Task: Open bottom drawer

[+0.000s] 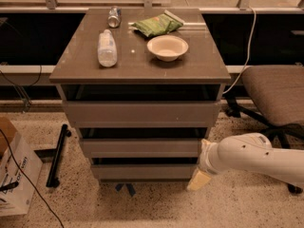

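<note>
gripper (196,180) low beside right end of bottom drawer (142,171), grip state unclear

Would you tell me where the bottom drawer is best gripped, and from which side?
Probably its top edge: the bottom drawer has a flat, handleless front with a dark gap above. Come from the front right, where the gripper sits beside its right end.

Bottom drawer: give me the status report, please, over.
Gripper low at the right end of the bottom drawer. Drawer looks not yet pulled out. Behind the arm, an office chair; black bar on floor at left.
</note>
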Controlling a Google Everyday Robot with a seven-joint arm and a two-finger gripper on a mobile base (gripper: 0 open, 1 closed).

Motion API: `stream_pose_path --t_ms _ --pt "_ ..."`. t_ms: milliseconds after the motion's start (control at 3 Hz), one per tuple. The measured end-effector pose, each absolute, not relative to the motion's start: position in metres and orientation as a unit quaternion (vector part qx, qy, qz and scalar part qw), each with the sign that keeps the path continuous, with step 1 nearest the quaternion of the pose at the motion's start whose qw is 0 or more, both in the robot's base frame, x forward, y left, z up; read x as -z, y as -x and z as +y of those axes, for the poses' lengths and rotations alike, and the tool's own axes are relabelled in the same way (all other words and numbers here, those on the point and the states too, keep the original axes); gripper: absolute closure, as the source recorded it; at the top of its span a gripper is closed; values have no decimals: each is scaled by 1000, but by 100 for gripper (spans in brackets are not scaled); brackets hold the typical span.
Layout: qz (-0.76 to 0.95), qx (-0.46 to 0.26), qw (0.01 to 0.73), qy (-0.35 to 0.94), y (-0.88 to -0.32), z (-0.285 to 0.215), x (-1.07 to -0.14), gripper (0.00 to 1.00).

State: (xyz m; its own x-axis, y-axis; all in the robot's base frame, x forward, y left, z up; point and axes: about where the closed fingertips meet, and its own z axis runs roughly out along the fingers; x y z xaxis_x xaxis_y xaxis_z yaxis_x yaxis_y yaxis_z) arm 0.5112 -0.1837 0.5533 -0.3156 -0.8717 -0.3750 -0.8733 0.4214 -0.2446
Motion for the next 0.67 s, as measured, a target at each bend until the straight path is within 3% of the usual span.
stream_pose_path --t_ms 667 --pt "830 -25 218 513 -532 -195 -497 0"
